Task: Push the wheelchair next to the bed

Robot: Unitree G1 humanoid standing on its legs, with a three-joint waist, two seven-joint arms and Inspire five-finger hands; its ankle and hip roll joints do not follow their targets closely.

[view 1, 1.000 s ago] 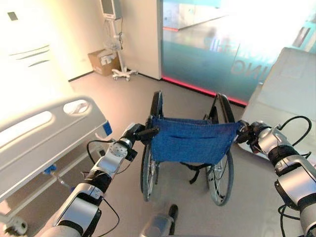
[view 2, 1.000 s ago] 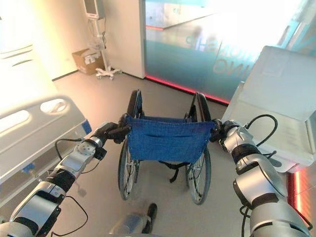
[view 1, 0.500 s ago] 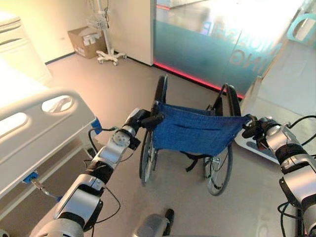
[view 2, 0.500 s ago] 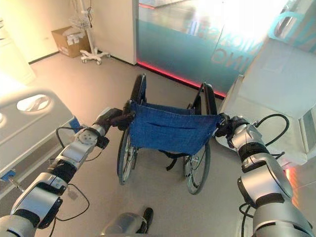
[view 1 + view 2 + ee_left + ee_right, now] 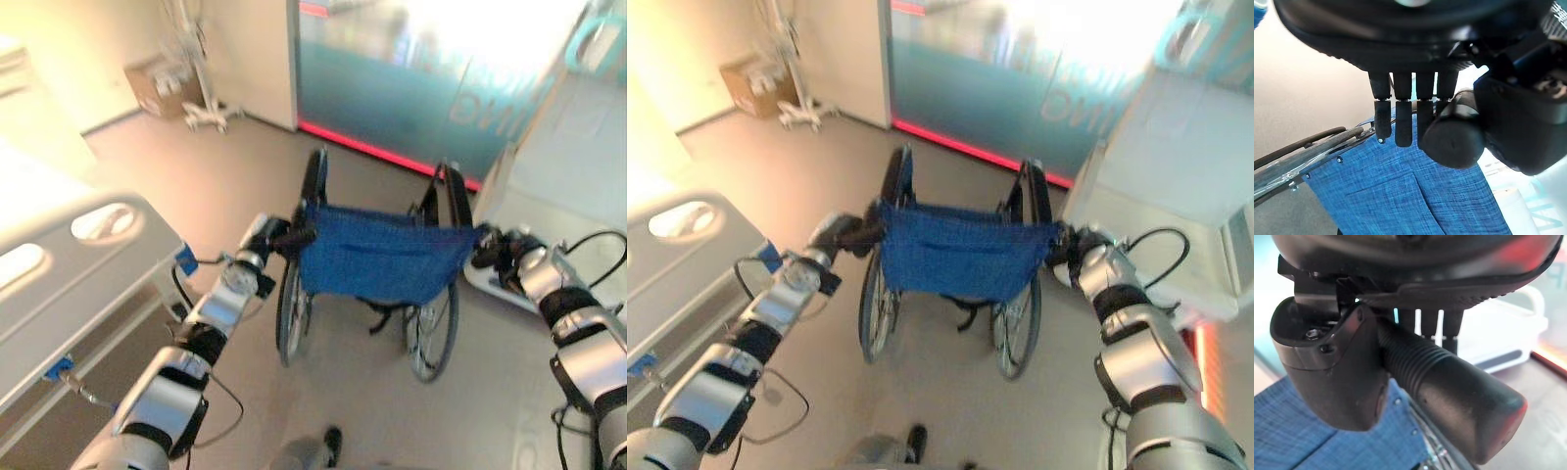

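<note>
The bed [image 5: 69, 294] takes up the robot's left side, its pale footboard and side rail running toward the near left corner; a glass wall with a red strip along its base [image 5: 392, 157] closes off the far end of the floor, and a second pale bed or trolley [image 5: 1176, 166] stands to the right; the wheelchair [image 5: 377, 264] stands on the open floor between the two, its blue fabric back facing the robot, clearly apart from the bed and not yet alongside it; far off by the wall sit a cardboard box [image 5: 157, 86] and a wheeled stand [image 5: 201, 108]; the left hand [image 5: 279, 237] is curled round the left push handle [image 5: 1454, 139], fingers wrapped over it and thumb beside it in its wrist view; the right hand [image 5: 1070, 257] is likewise clamped round the ribbed right push handle [image 5: 1449, 391]; so I judge the step in hand to be the push itself, with both grips made and the chair somewhere in mid-course; the next move seems to call for steering leftward, the right arm driving more than the left so that the chair swings toward the bed's side, while the left wheel [image 5: 292, 313] is kept from striking the bed frame.
</note>
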